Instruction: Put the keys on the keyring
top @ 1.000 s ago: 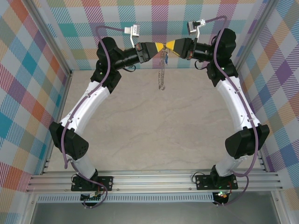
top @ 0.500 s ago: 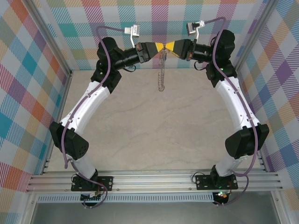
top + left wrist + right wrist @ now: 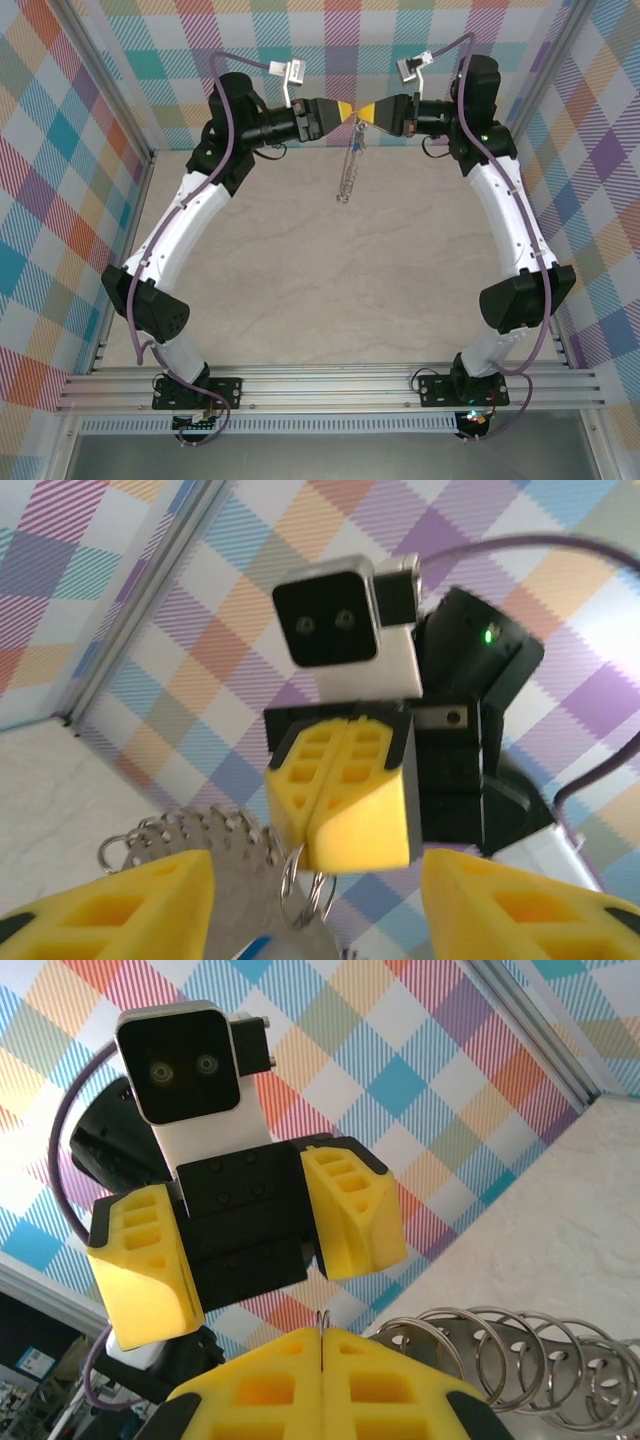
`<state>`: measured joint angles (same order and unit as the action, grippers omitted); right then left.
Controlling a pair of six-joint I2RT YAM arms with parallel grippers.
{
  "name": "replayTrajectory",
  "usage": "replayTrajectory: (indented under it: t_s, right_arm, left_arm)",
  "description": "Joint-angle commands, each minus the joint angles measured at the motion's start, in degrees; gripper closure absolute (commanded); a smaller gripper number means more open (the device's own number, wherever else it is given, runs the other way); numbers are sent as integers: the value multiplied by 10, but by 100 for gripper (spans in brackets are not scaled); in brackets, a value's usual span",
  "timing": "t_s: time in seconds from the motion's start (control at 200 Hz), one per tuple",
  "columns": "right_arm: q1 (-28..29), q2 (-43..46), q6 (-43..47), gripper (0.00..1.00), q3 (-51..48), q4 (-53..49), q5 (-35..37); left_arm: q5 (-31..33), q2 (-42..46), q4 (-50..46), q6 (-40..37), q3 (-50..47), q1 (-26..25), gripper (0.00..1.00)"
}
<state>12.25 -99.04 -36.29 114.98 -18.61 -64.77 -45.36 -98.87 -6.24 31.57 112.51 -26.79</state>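
Spanning the whole floor of the top view: beige worktop, bare surface, edged by plaid walls.

Left arm and right arm: both raised over the far end, tips facing each other, just apart.

Left pincer: yellow fingers spread apart, nothing between them.

Right pincer: fingers pressed together, clamped on the keyring by a thin wire at the seam.

Keyring: hangs below the right pincer, above the worktop; the hoop's shape is hard to make out from above, its small loops cut off at the frame edge.

Key: blue scrap under the loops, cut off by the lower edge; blade hidden.
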Motion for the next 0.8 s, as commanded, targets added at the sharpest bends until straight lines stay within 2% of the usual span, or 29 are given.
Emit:
replayTrajectory:
  t_s: [0.0,0.13,0.215,0.435,0.545,0.795]
  right_arm:
    - [-6,-22,114,100,51,-125,-51]
    - [-7,-54,186,100,112,-228,-78]
    - [-8,-71,207,100,136,-259,-97]
    - [-8,-85,181,100,134,-230,-116]
    - [-7,-85,165,100,128,-210,-116]
    - [-2,-80,143,100,103,-176,-117]
  left_arm:
    - [-20,12,-121,-90,39,7,39]
    - [-41,-9,-200,-139,80,12,37]
    - [-67,-27,-233,-155,105,15,36]
    - [-107,-68,-299,-192,158,19,40]
    - [-111,-78,-300,-194,162,23,46]
    - [-120,-86,-292,-192,164,29,47]
